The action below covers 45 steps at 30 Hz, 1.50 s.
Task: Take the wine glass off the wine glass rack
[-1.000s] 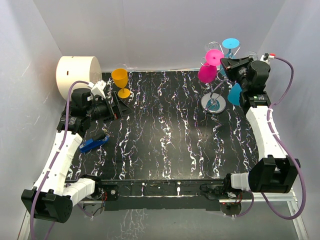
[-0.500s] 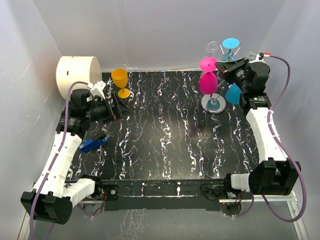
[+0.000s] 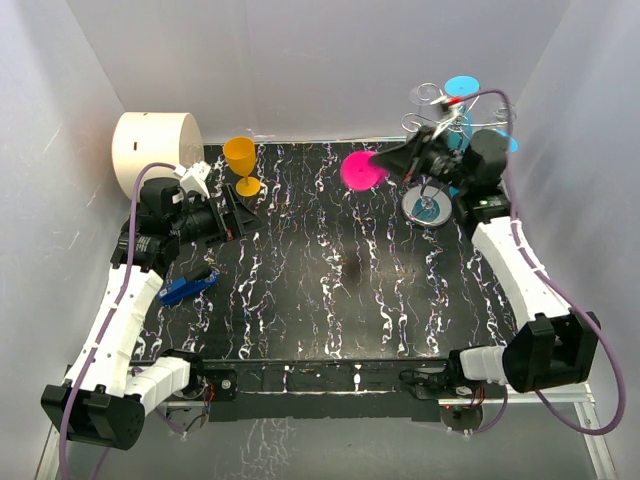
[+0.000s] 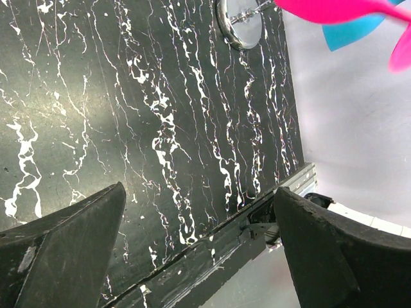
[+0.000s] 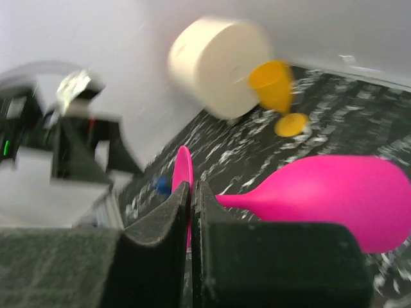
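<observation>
The right hand (image 3: 396, 160) is clamped shut on the thin stem of the pink wine glass (image 3: 360, 170), close to its foot. The glass lies sideways in the air, clear of the wine glass rack (image 3: 432, 130), with its foot just to the left of the hand. The rack stands at the far right corner with a blue wine glass (image 3: 462, 87) hanging on its upper arms. The left hand (image 3: 238, 214) is spread wide and holds nothing, near the far left corner. An orange wine glass (image 3: 240, 160) stands upright at the far edge beside a white cylinder (image 3: 155, 150). A small blue object (image 3: 186, 288) lies by the left edge.
</observation>
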### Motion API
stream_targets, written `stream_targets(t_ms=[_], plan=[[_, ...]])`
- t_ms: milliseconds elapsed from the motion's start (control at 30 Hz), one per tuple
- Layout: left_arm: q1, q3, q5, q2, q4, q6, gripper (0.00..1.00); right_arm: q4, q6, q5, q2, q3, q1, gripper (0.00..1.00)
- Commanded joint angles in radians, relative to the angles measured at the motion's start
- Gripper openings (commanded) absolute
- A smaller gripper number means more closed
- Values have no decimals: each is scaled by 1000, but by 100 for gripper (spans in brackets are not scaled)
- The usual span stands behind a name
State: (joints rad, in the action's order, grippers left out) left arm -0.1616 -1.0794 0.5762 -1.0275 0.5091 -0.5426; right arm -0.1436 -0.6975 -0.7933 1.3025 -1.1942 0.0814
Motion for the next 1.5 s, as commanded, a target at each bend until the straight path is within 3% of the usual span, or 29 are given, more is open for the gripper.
stream_targets(t_ms=[0,100,267,333,433,700,1033,1467], plan=[[-5,-51,8,5,4,5,99,-99,566,-311,-93,39,203,0],[-6,-62,-1,1,9,7,99,94,1067,-354,-193,125,320,0],[-5,-77,-11,-24,9,-36,99,287,1634,-342,-265,275,403,0],[-5,-84,-7,-45,9,-83,99,376,1834,-291,-267,306,450,0],[-6,-104,-27,-79,17,-145,99,403,1993,-147,-271,362,549,0],[-5,-109,-11,-142,-25,-230,98,277,2076,85,-247,448,725,0],[-6,-137,81,-237,34,-193,84,150,2177,224,-191,475,819,0],[-6,-164,114,-307,121,-72,44,-56,2342,379,-61,502,830,1]])
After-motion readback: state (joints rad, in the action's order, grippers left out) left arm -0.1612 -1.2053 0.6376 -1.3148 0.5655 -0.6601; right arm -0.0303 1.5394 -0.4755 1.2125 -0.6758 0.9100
